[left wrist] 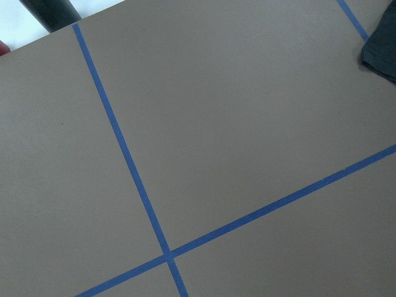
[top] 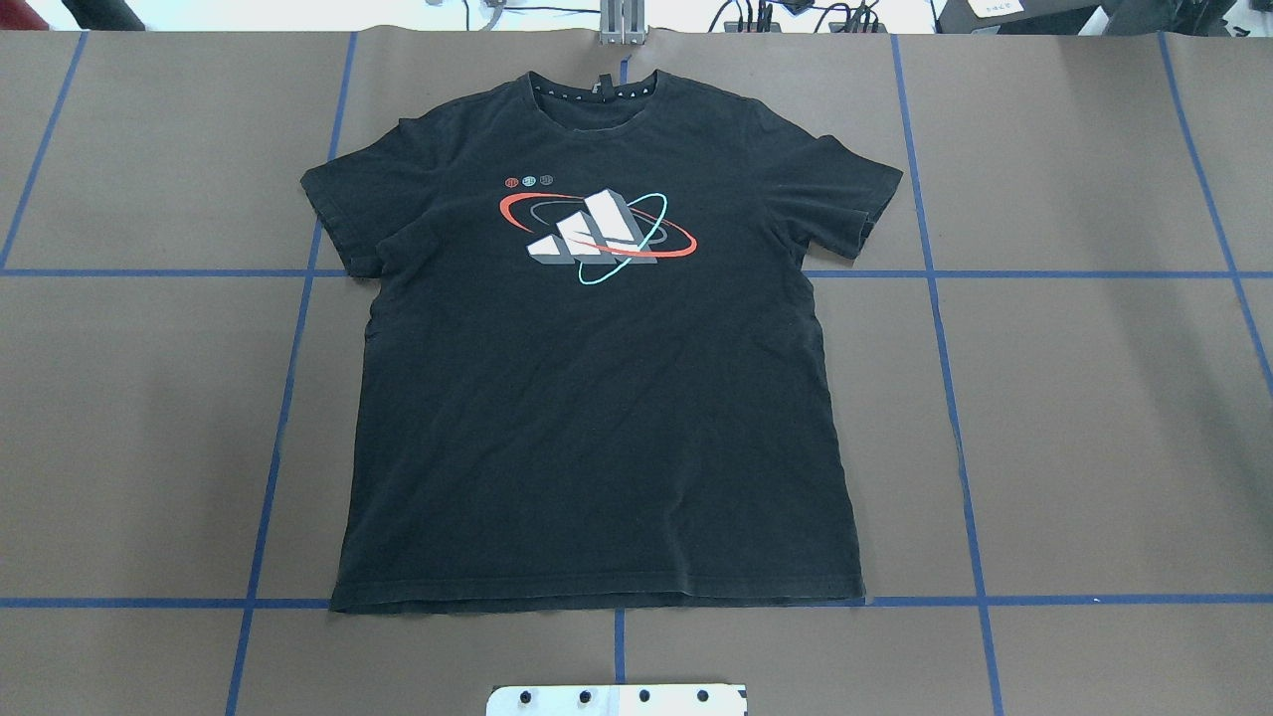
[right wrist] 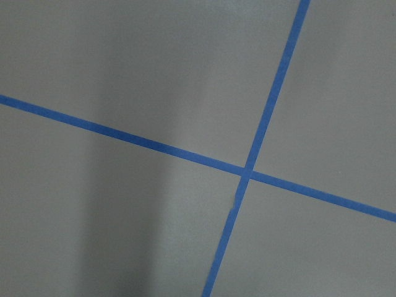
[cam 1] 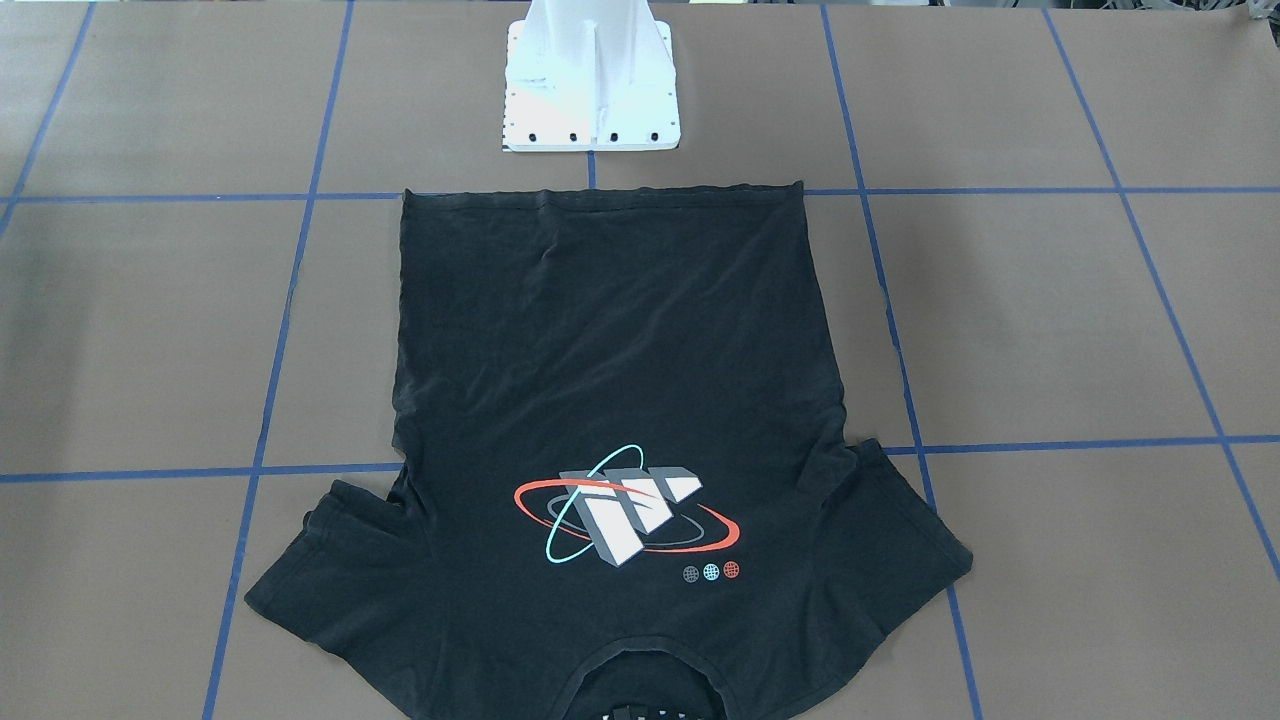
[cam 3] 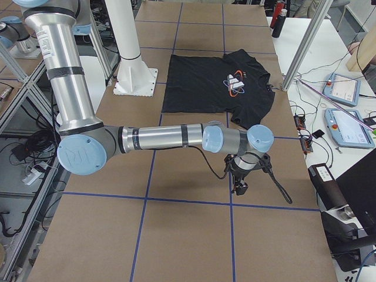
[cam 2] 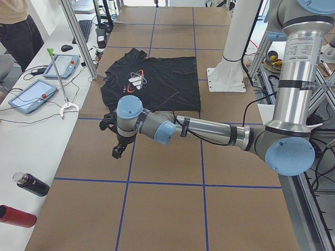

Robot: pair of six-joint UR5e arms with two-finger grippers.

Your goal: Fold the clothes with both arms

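Lying flat and face up, the black short-sleeved T-shirt (top: 597,418) is spread on the brown paper-covered table (top: 1094,418), which is marked into squares by blue tape lines (top: 955,398). Its red, cyan and white orbit-style chest graphic (top: 595,234) faces upward. The hem runs just in front of the white pedestal base (top: 617,699) and the collar points away from it.

The grey metal left arm (cam 2: 209,130), with light-blue joint caps, reaches out low over the table. Its black left gripper (cam 2: 117,151) hangs fingers-down above bare brown paper. The shirt is off to one side of this gripper, with the closest sleeve well away from the fingers. In the left wrist view only a dark corner of cloth (left wrist: 380,55) enters at the upper right edge, past a crossing of tape lines.

The grey metal right arm (cam 3: 158,138) is stretched out in the same way on the shirt's other side. Its black right gripper (cam 3: 239,187) also points down over bare table, near a tape line. The shirt lies a little apart from it, beyond the wrist. The right wrist view shows brown paper and one tape crossing.

Both grippers show in the side views alone, so I cannot tell whether either is spread or clenched. Neither touches the cloth.

A black bottle (cam 2: 32,184) and a red bottle (cam 2: 18,216) lie on the white bench beside the table.
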